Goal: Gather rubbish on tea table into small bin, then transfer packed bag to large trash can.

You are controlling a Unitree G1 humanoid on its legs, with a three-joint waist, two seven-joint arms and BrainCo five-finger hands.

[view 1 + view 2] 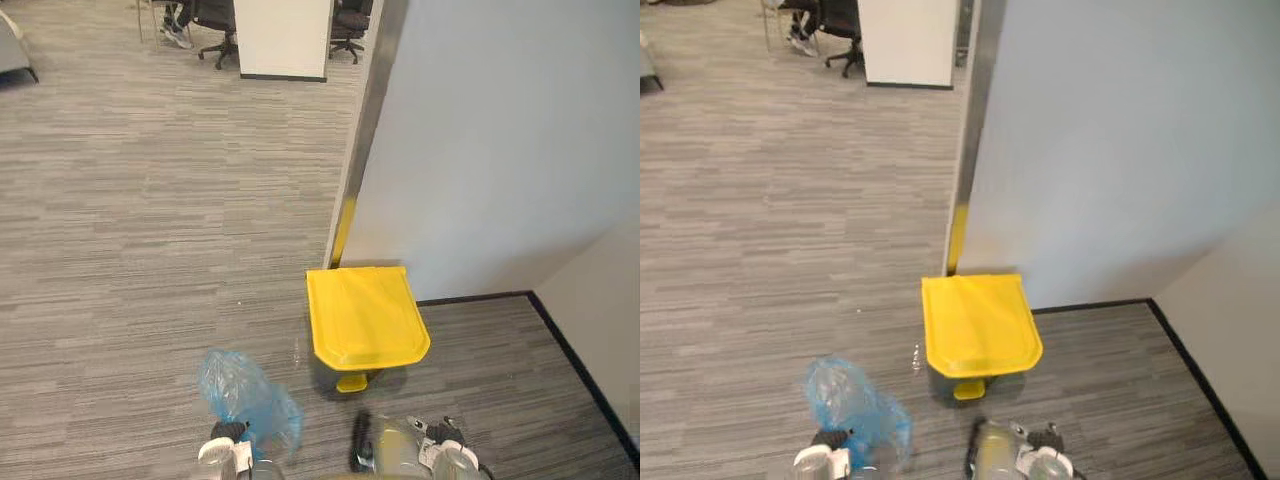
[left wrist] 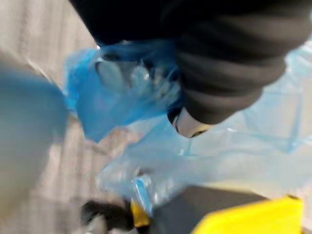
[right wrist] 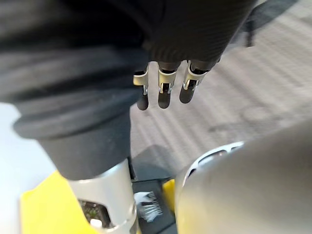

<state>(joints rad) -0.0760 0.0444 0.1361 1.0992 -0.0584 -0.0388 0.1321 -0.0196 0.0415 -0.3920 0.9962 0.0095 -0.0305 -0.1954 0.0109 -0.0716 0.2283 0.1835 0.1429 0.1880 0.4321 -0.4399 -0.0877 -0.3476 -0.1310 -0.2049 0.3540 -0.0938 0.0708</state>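
A blue plastic rubbish bag hangs at the lower left, bunched at its top in my left hand. In the left wrist view the bag gathers under that hand's dark cover, and its fingers are buried in the plastic. The large trash can stands just ahead on the floor, to the right of the bag. Its yellow lid is down, its body is grey, and a yellow pedal sticks out in front. My right hand hangs with straight fingers over the carpet, holding nothing.
A white wall with a metal corner post rises right behind the can, with a second wall to its right. Grey carpet stretches to the left. Office chairs and a white cabinet stand far back.
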